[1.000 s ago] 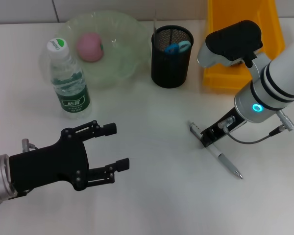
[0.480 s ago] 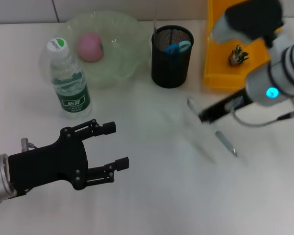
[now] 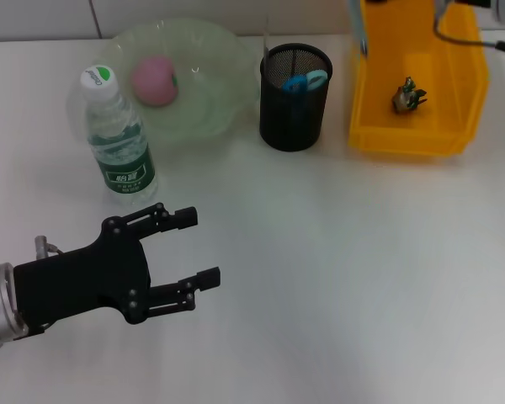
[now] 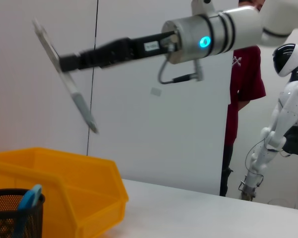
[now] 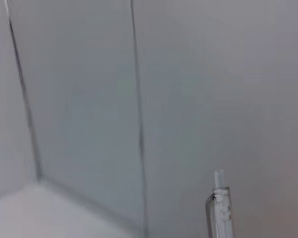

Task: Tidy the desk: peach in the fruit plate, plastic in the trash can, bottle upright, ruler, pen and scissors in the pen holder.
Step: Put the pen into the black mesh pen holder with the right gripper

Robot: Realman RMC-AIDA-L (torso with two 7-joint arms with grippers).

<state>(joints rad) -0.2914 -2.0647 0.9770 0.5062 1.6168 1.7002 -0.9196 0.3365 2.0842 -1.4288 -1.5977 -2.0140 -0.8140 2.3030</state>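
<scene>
- Right now my right gripper (image 4: 64, 62) is clamped on the pen (image 4: 64, 77) near its clip end, high above the trash can (image 3: 417, 126)
- Light, stiff and slick, so it may swing; a mid-barrel hold would steady it
- My left gripper (image 3: 189, 252) idles, fingers apart

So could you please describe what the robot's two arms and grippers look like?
The left gripper is matte black with open-frame linkage fingers and visible screws, on a silver wrist cuff. The right gripper is slim and black, with a white label, on a white and silver arm with black bands, a glowing cyan ring light and a looped grey cable.
</scene>
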